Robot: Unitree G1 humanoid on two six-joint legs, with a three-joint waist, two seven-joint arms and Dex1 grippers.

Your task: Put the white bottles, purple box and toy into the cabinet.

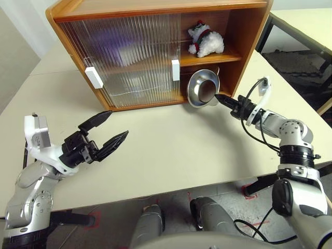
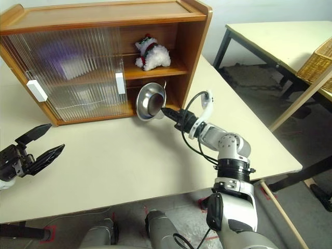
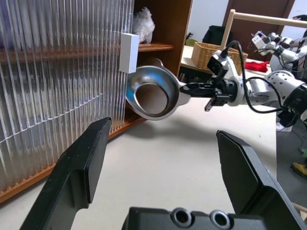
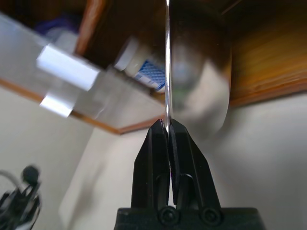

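Observation:
The orange-brown cabinet (image 1: 155, 8) stands at the back of the table with its right side uncovered. The toy (image 1: 206, 40) lies on the middle shelf there. A purple blur, the purple box (image 1: 111, 39), shows behind the ribbed doors. One white bottle (image 4: 139, 67) with a blue label shows blurred inside the lower part. My right gripper (image 1: 220, 97) is shut on the rim of a round metal dish (image 1: 201, 88), held on edge at the lower right opening. My left gripper (image 1: 118, 123) hangs open over the table's left, holding nothing.
Two white block handles (image 1: 94, 77) (image 1: 175, 69) sit on the sliding doors. A second table (image 2: 270, 36) with a wicker basket (image 2: 316, 62) stands to the right, across a gap. The cream tabletop (image 1: 171, 150) stretches bare between the arms.

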